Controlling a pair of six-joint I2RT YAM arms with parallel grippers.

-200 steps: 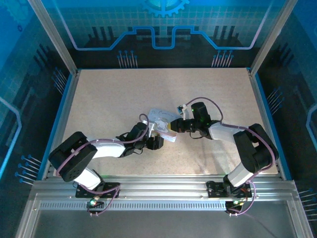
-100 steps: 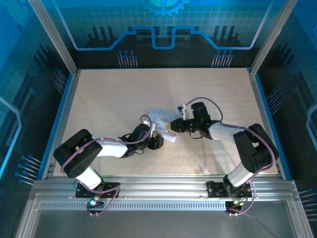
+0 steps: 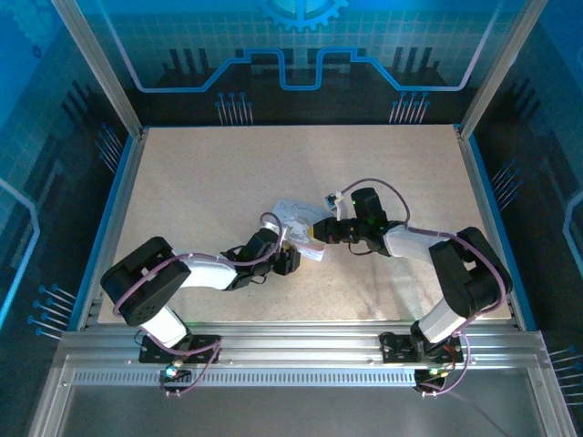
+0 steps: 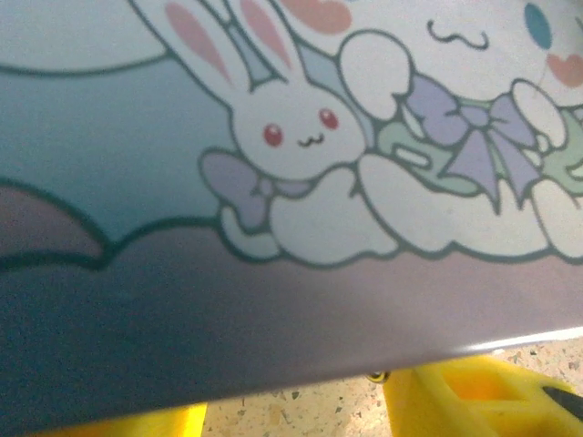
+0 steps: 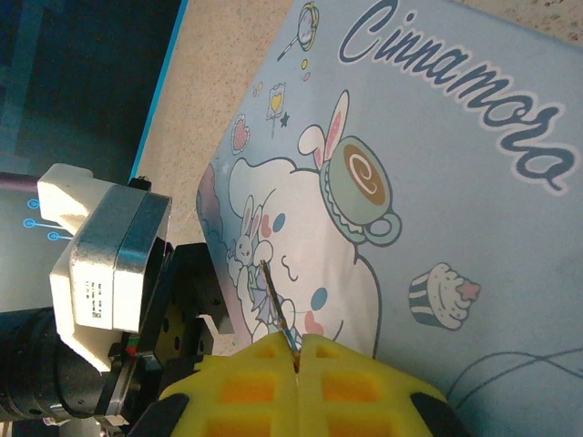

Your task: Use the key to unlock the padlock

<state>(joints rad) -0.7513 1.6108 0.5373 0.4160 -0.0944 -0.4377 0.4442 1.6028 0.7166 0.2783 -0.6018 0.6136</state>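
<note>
Yellow pads on the right gripper (image 5: 296,350) are pinched tight on the key (image 5: 276,305), a thin dark sliver poking straight out of the seam between them. So the picking-up-the-key part looks sorted. The tip is hovering over the lilac tin (image 5: 437,182), right on the cartoon bunny print and not in any keyhole. The tin sits roughly mid-table (image 3: 200,182), a bit toward the near edge, lying flat where the two arms meet. The left gripper (image 4: 296,414) is down beside the tin's near edge. Its yellow fingers (image 4: 455,401) stand apart with speckled tabletop between them and the lid spread across above. Honestly I can't tell if it's actually clamping the tin or just next to it. Where exactly the padlock hangs I can't tell either. There's a tiny dark speck just under the lid edge in the left wrist view, but it's too small to call. My read: key in hand, tin sort of presented, and everything that matters is left to do. That means finding the lock, lining the key up, getting it in and turning it.
</note>
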